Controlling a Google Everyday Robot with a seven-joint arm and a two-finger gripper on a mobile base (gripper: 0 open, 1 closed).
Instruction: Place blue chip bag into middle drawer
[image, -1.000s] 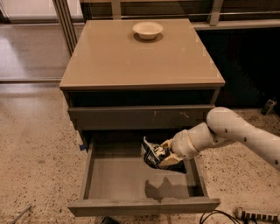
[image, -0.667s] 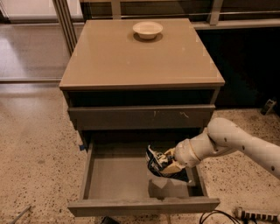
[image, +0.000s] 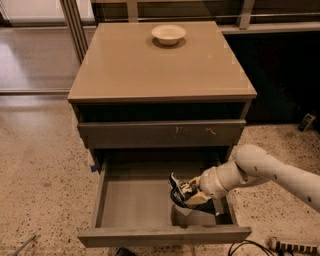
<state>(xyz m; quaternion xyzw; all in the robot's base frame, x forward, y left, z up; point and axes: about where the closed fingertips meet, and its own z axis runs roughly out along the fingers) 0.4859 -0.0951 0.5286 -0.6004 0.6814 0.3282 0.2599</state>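
The blue chip bag is a crinkled dark-blue foil bag with white and black print. My gripper is shut on it and holds it low inside the open middle drawer, toward its right side, close to the flat grey floor. The white arm reaches in from the right over the drawer's right wall. The bag's lower edge is near its shadow on the floor; I cannot tell whether it touches.
The tan cabinet top carries a white bowl at the back. A shut grey drawer front with pale scratch marks sits above the open drawer. Speckled floor lies all around; cables lie at bottom right.
My gripper has carried the bag lower into the drawer and a little toward its front. The bowl and the drawers have not moved.
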